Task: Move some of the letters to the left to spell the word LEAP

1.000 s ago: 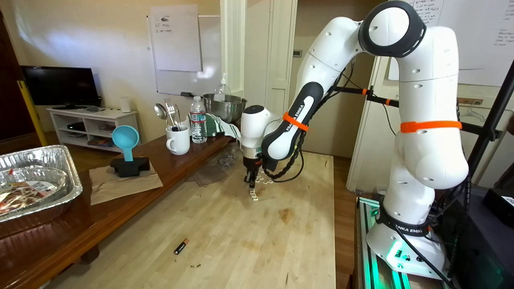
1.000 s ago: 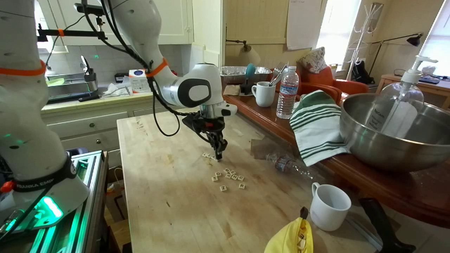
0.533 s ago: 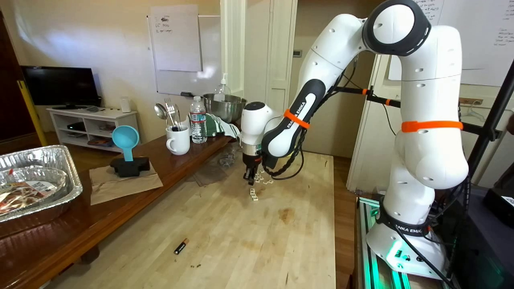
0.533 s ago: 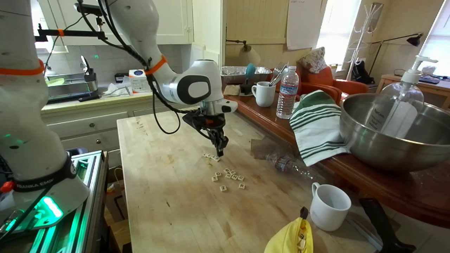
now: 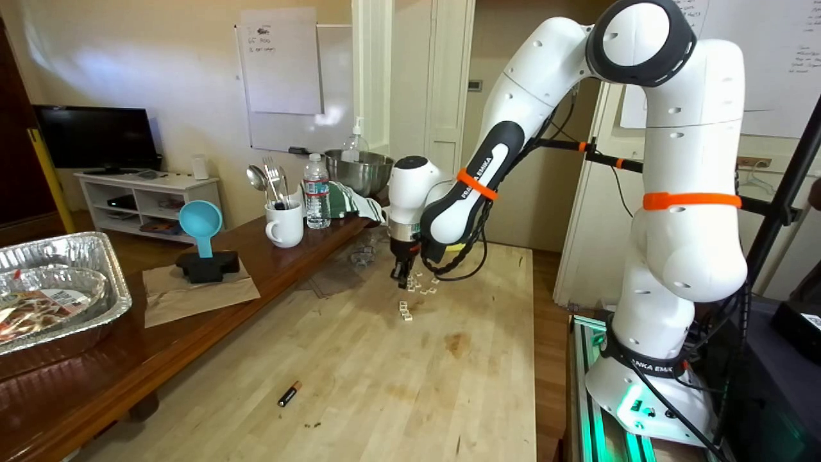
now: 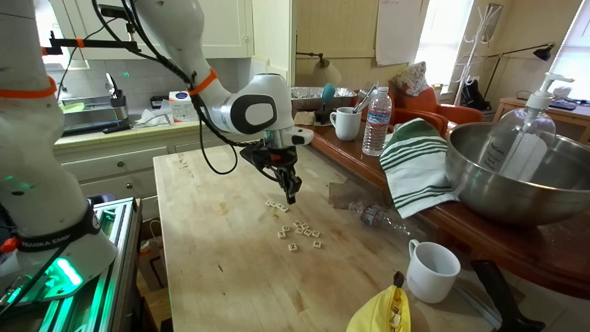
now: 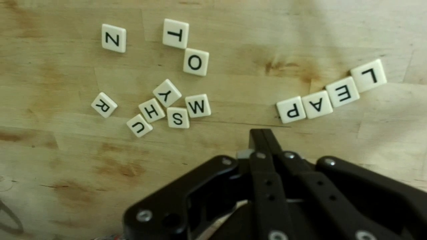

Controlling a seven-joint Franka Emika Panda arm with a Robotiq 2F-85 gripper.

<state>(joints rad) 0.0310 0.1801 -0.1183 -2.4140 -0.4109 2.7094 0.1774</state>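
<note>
1. Row. L tile, E tile, A tile and P tile lie face up on the wooden surface, side by side in a slanting line spelling LEAP. In the wrist view the row occupies the right, its letters inverted and running from right to left.

2. Claw. Clenched: its two black fingers meet at the tips. It hangs above the surface, apart from the tiles, with the P tile nearest to it.

3. Cluster. Left of the row in the wrist view, Y tile, H tile, U tile, S tile and W-or-M tile (reading ambiguous) lie close together; above these, T tile and O tile meet corner to corner.

4. Outliers. R tile lies near the cluster but separate from it; Z-or-N tile, likewise ambiguous, lies farther off, toward the upper left.

5. Surroundings. In an exterior view, a battery lies on the surface, well apart from the tiles. In an exterior view, a white mug stands upright near a yellow pouch.
</note>
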